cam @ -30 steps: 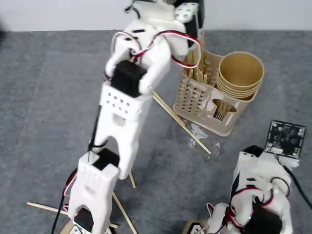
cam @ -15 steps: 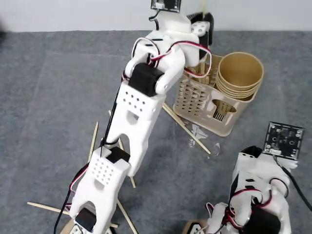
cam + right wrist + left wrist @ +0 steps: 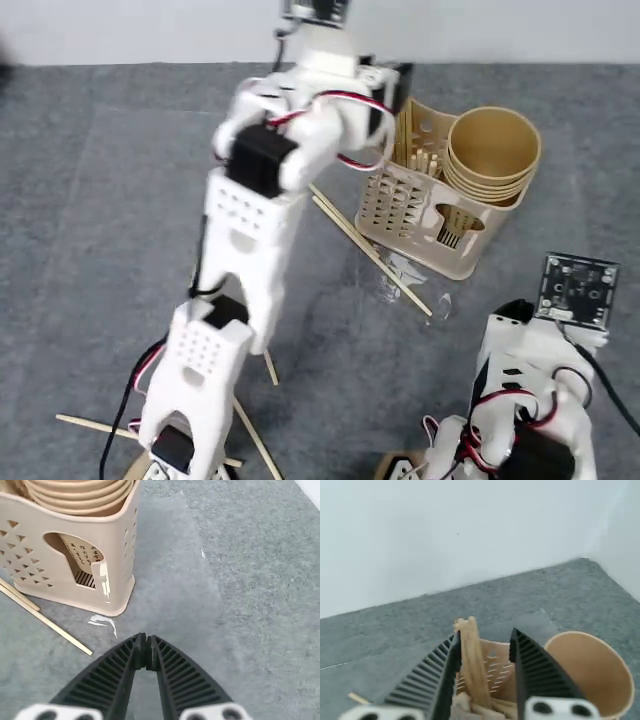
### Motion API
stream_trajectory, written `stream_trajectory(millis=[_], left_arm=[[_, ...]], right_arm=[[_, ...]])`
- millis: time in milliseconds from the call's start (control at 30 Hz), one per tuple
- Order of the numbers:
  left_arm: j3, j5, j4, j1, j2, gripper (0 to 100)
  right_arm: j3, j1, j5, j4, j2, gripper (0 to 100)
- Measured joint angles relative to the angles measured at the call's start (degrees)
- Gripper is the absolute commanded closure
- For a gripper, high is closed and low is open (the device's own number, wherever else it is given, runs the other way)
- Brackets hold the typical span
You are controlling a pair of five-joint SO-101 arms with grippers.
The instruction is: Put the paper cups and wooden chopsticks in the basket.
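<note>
On the desk at the left lie loose chopsticks. The left claw hangs open, gripping nothing, over the basket, which holds upright chopsticks beside stacked paper cups. The right claw, closed and empty, sits near the basket

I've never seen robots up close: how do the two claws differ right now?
The left gripper is open; the right gripper is shut. The left gripper hangs over the basket and its chopsticks; the right gripper hangs over grey carpet beside the basket. Both have black ridged fingers.
</note>
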Motion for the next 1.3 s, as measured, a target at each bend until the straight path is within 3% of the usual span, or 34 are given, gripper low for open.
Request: stream_trajectory(millis=[167, 367, 600, 900, 1133, 1300], left_arm=[[0.00, -4.48, 8.53, -4.04, -8.09, 85], [-0.09, -6.24, 10.20, -15.30, -13.89, 95], [5.27, -9.85, 10.20, -25.58, -20.75, 95], [28.57, -13.27, 10.20, -27.96, -42.02, 95], [54.68, -14.95, 10.11, -33.49, -63.38, 95], [74.02, -14.95, 5.71, -38.59, -75.96, 95]], right_arm=[[0.00, 0.00, 2.11, 0.00, 0.00, 98.7], [0.00, 0.00, 10.29, -2.90, 0.00, 98.7], [-8.53, -8.70, 12.04, 1.32, 6.77, 98.7], [-33.05, -26.20, 11.96, 13.36, 35.69, 98.7], [-44.92, -40.09, 12.22, 14.95, 55.03, 98.7], [-50.11, -47.30, 15.47, 14.95, 68.13, 98.7]])
